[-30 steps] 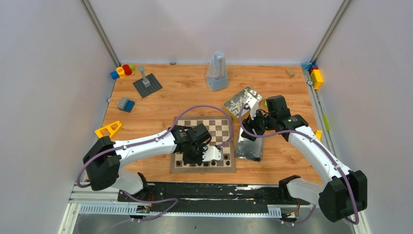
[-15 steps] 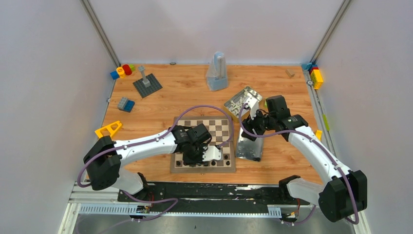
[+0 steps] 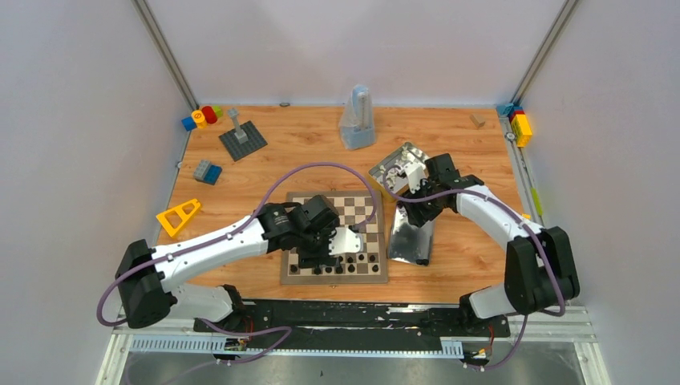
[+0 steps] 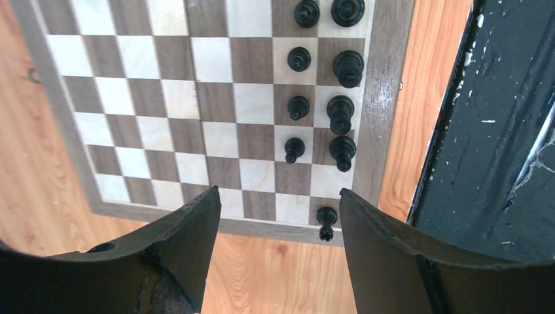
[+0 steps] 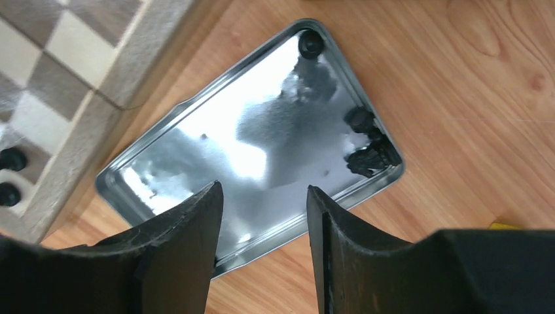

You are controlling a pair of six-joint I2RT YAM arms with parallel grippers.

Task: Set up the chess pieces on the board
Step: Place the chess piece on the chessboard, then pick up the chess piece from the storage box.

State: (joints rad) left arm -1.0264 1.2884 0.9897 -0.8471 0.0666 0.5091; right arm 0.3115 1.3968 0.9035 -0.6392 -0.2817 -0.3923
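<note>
Under the right claw (image 5: 263, 190) lies a shiny metal tin (image 5: 216, 131), flat on the surface and just beside the board's (image 3: 333, 210) edge. The claw hangs over it, released, with nothing between its fingers (image 5: 190, 242). Beyond that claw a second tin (image 3: 398, 154) sits tilted and holds pale pieces (image 3: 390, 170). Farther off, past both claws, stands a clear bag (image 3: 357, 120) with a grey upright shape inside. Well to the far left of the left claw (image 4: 278, 196) is a dark grey studded plate (image 3: 243, 140) with a post. A yellow triangular frame (image 3: 180, 216) and a blue-grey block (image 3: 207, 171) lie nearer on that side. Coloured toy blocks (image 3: 202, 116) fill the far left corner, and more blocks (image 3: 520, 124) sit at the far right edge. Nothing stands between either claw and what lies below it.

The surface (image 3: 305, 152) is orange-brown wood grain, with pale plain walls on three sides and a black rail (image 4: 491, 131) along its near edge.

The board is checkered dark brown and cream with a tan border. The left claw is above its near edge, released and grasping nothing. Glossy black pieces (image 4: 340, 113) stand in two rows along that edge, ahead of the claw. A lone black piece (image 4: 325, 222) stands at the board's corner, between the fingers (image 4: 190, 229) but touching neither. A few loose black pieces (image 5: 373, 157) lie in the far end of the tin under the right claw.
</note>
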